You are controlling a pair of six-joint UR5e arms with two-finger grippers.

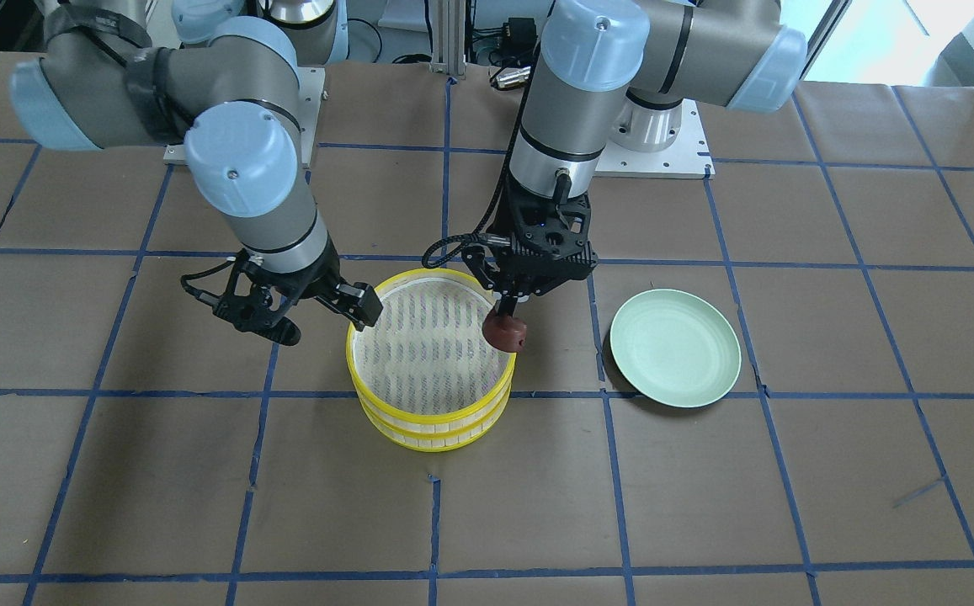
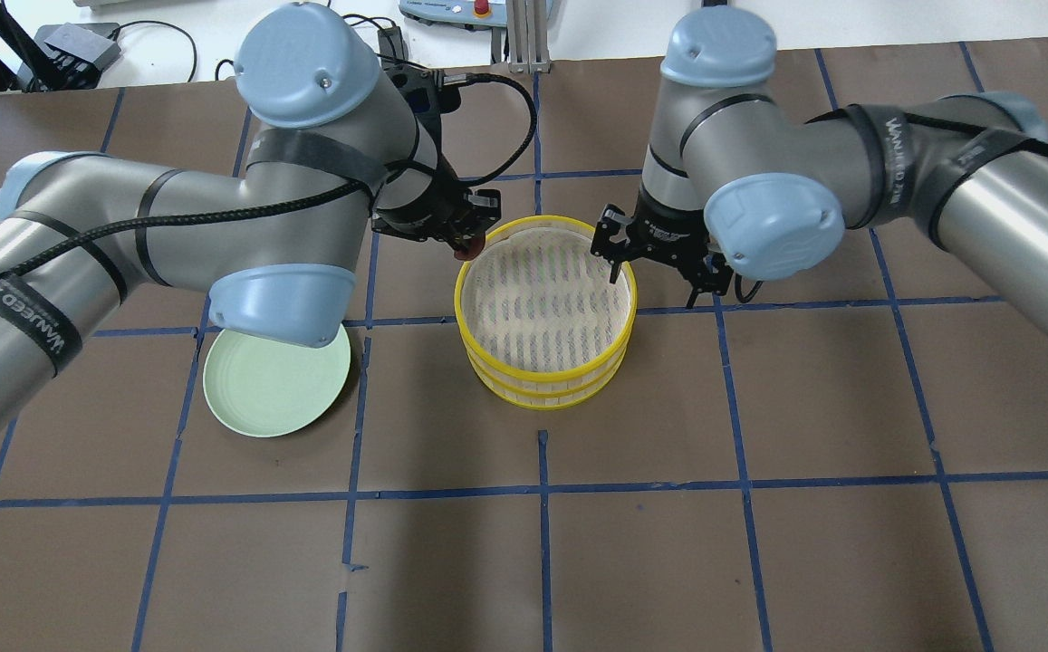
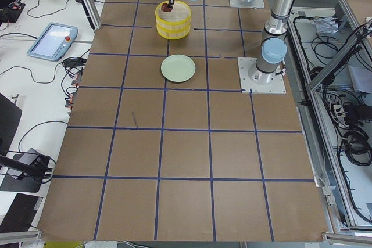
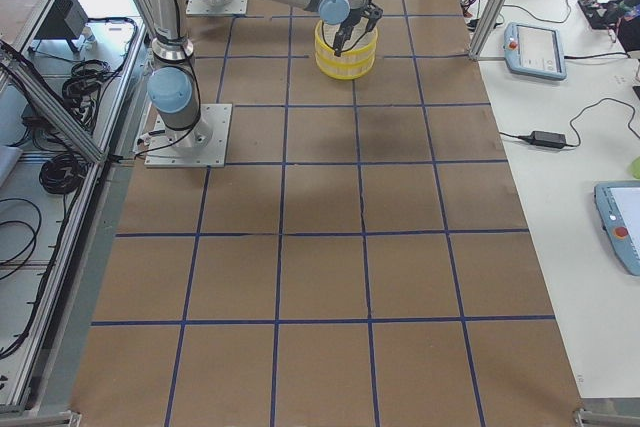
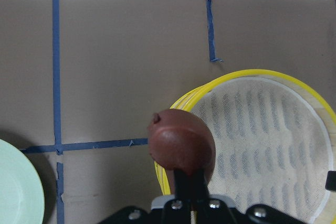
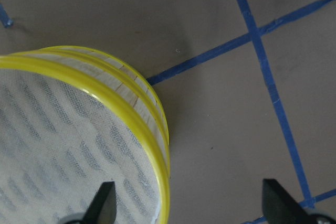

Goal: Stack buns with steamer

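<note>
The glossy reddish-brown bun (image 5: 181,142) hung pinched from above between the left fingers (image 5: 189,187), which were closed on its top. It sat right at the yellow rim of the steamer (image 1: 428,421), on the side toward the robot's left. In the left wrist view it lay partly over the pale mesh floor and partly over the bare worktop (image 1: 790,505). Whether it touched the rim could not be told.

The steamer was two yellow-rimmed tiers stacked one on the other, standing upright near the middle of the worktop. Only the striped mesh of the upper tier showed.

The right fingers (image 1: 363,306) were spread wide apart with nothing between them but the steamer's opposite rim. One finger stood over the mesh inside, the other outside over the worktop.

A pale green round plate (image 1: 676,347) lay flat on the robot's left, near the steamer but apart from it. The worktop was brown, crossed by blue tape lines.
</note>
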